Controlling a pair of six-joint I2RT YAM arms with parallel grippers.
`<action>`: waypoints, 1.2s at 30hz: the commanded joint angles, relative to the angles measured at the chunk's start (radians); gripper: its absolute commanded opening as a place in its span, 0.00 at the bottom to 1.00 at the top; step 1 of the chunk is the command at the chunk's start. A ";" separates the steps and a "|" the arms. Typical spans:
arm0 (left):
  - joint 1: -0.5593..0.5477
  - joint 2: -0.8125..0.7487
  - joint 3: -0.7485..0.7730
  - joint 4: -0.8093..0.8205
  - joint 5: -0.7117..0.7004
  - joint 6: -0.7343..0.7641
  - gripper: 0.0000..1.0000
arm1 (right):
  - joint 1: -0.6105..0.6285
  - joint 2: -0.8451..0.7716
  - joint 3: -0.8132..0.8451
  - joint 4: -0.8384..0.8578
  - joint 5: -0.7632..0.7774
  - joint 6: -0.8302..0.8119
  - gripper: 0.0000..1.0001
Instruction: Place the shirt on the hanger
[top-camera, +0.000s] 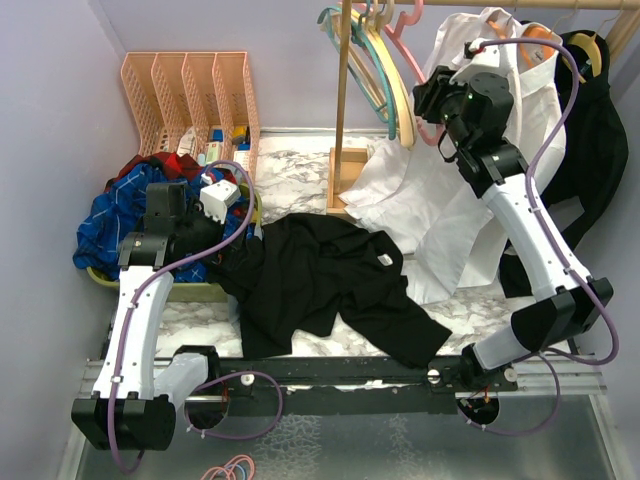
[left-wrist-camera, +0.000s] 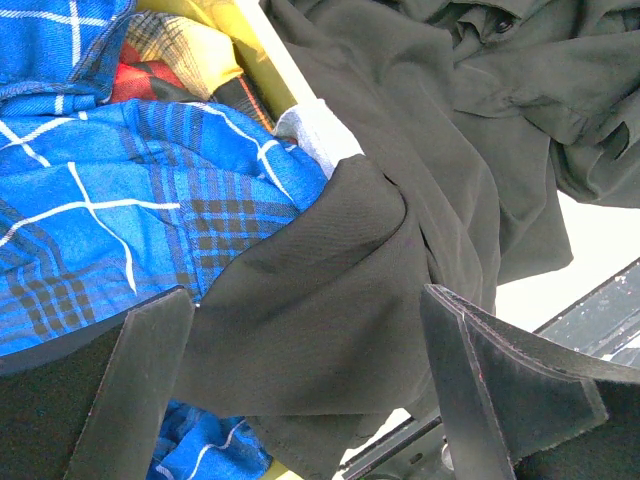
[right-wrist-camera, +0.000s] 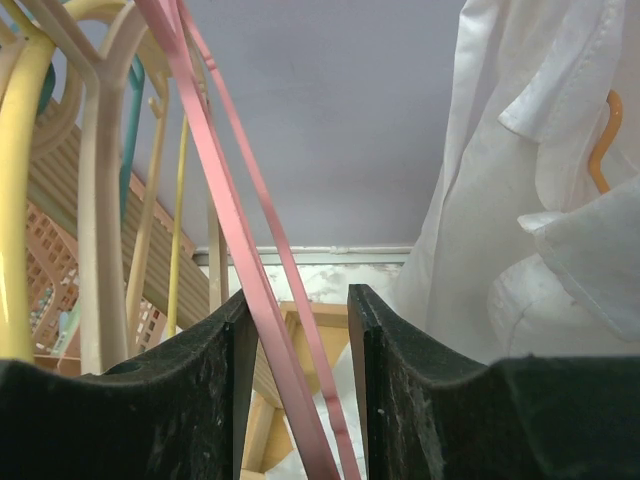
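The black shirt (top-camera: 330, 280) lies crumpled across the middle of the table, its small white label (top-camera: 386, 259) facing up. One edge of it drapes over the basket at the left. My left gripper (top-camera: 232, 250) is open there, and in the left wrist view (left-wrist-camera: 300, 400) its fingers stand wide apart around a fold of the shirt (left-wrist-camera: 330, 270). The pink hanger (top-camera: 404, 55) hangs on the rack at the back. My right gripper (top-camera: 432, 110) is raised to it. In the right wrist view (right-wrist-camera: 297, 380) the jaws stand partly open, with the hanger's two pink bars (right-wrist-camera: 222, 190) between them and the left finger touching one bar.
A blue plaid garment (top-camera: 120, 225) fills the yellow basket (left-wrist-camera: 280, 60) at the left. Cream and teal hangers (top-camera: 370, 60) hang beside a wooden post (top-camera: 345, 120). A white dress shirt (top-camera: 440, 200) on an orange hanger (right-wrist-camera: 600, 140) and a dark garment (top-camera: 595, 140) hang at the right. A peach organiser (top-camera: 190, 95) stands at the back left.
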 joint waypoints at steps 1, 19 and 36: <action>0.009 -0.005 -0.002 0.014 0.028 0.003 0.99 | -0.006 0.022 0.026 -0.019 0.024 -0.039 0.40; -0.325 0.202 0.317 -0.165 -0.287 0.184 0.99 | -0.006 -0.067 0.090 -0.032 -0.064 -0.034 0.01; -0.650 0.505 0.451 -0.125 -0.169 0.128 0.99 | -0.006 -0.368 -0.081 -0.228 -0.081 0.010 0.01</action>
